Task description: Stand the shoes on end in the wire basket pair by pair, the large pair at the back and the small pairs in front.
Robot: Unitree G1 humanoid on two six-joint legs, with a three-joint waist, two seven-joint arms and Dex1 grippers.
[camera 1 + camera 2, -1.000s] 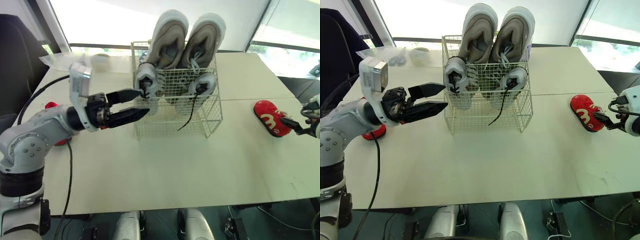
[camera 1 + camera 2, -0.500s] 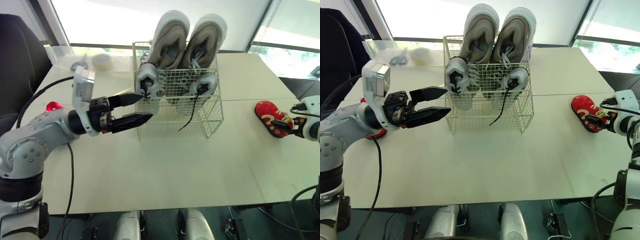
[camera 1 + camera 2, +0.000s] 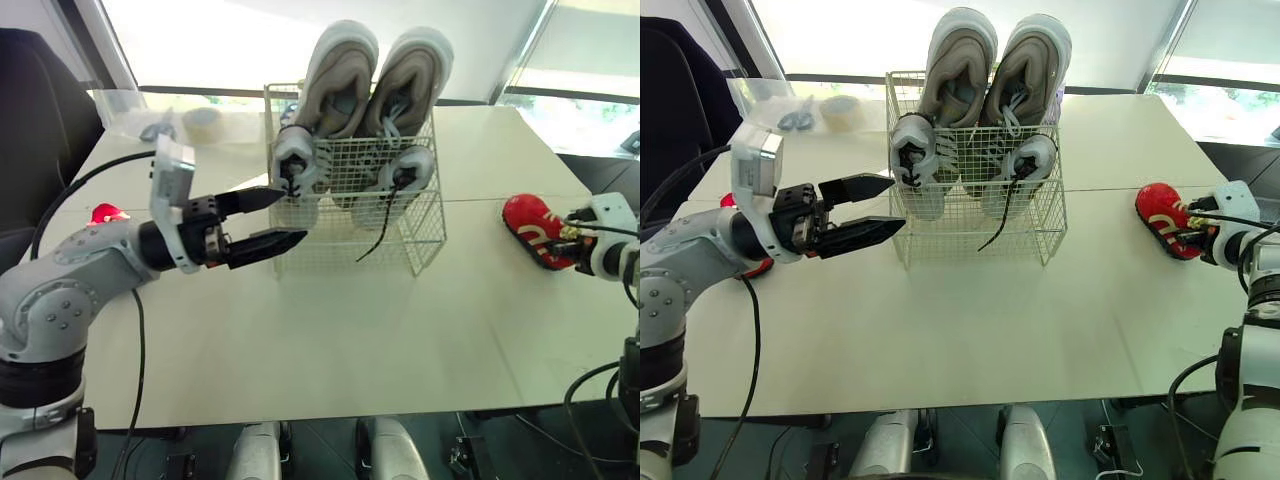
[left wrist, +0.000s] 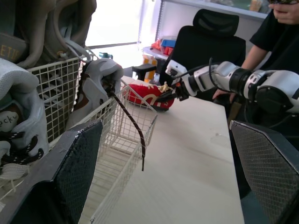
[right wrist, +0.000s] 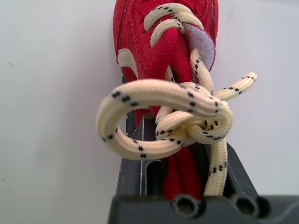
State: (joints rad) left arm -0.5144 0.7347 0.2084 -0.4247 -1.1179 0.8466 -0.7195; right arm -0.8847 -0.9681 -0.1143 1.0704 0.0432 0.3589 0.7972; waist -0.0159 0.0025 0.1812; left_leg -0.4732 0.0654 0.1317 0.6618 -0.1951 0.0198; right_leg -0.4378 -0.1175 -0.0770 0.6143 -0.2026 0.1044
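My right claw (image 3: 1193,228) grips the red shoe (image 3: 1158,212) on the bench (image 3: 990,320), 3 o'clock of the wire basket (image 3: 970,238); left claw (image 3: 896,203) spread wide at 9. Next I'd lift it and stand it in the basket.

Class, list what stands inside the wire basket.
A large beige pair at the back, a small grey pair in front, a black lace dangling down. The large pair's lower ends are covered.

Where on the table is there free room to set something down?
Free: the broad table front, before the wire basket; also between basket and red shoe. Crowded: the basket's left, where the left gripper hangs open.
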